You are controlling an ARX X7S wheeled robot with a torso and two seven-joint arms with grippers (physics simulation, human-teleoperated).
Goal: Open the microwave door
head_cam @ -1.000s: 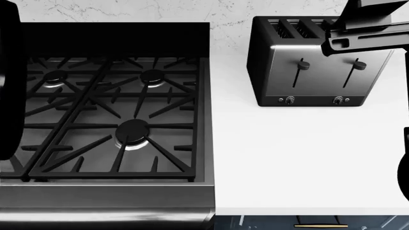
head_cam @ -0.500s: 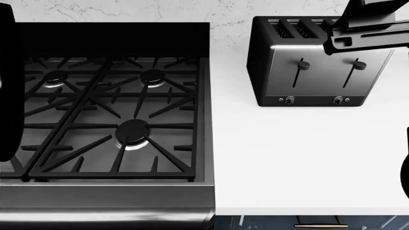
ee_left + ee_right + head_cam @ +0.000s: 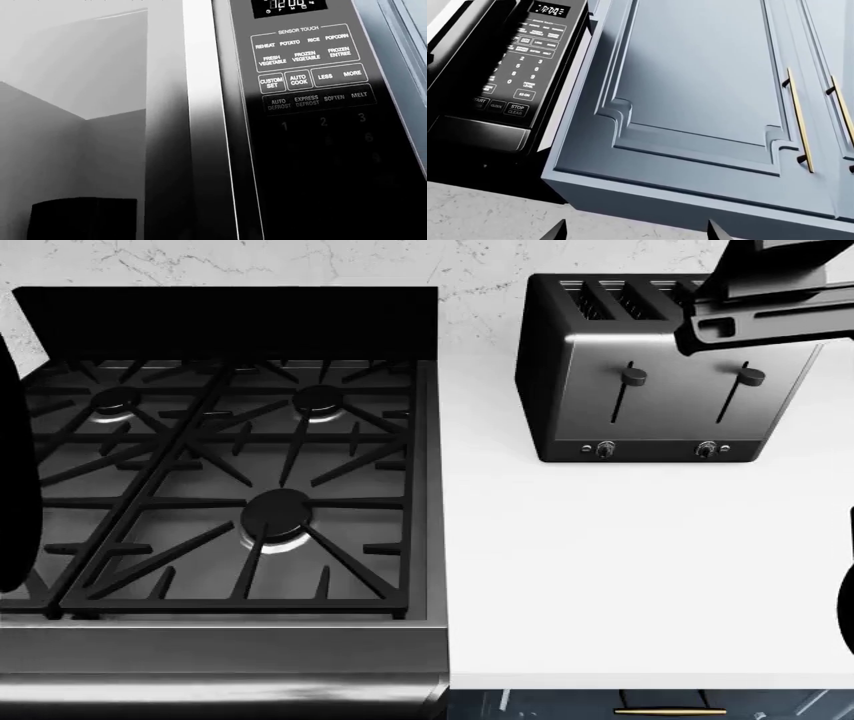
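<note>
The microwave (image 3: 507, 65) hangs to the left of the blue cabinets, its black keypad facing me in the right wrist view. Up close in the left wrist view I see its touch panel (image 3: 307, 75), a vertical steel strip (image 3: 203, 120) beside it, and pale grey surfaces meeting in a corner (image 3: 80, 100) left of that. Whether the door is ajar I cannot tell. No left gripper fingers show; only the black left arm (image 3: 11, 460) edges the head view. My right gripper (image 3: 635, 232) is open below the cabinet, holding nothing, its fingertips (image 3: 557, 232) far apart.
A gas stove (image 3: 227, 490) fills the left of the head view, with a black slab (image 3: 227, 320) over its back. A steel toaster (image 3: 654, 380) stands on the white counter (image 3: 627, 580), under the right arm (image 3: 761, 310). Blue cabinet doors (image 3: 694, 80) carry gold handles (image 3: 797, 120).
In the head view the black left arm has slid further left, uncovering more of the stove and the slab's left end. The right arm has barely moved.
</note>
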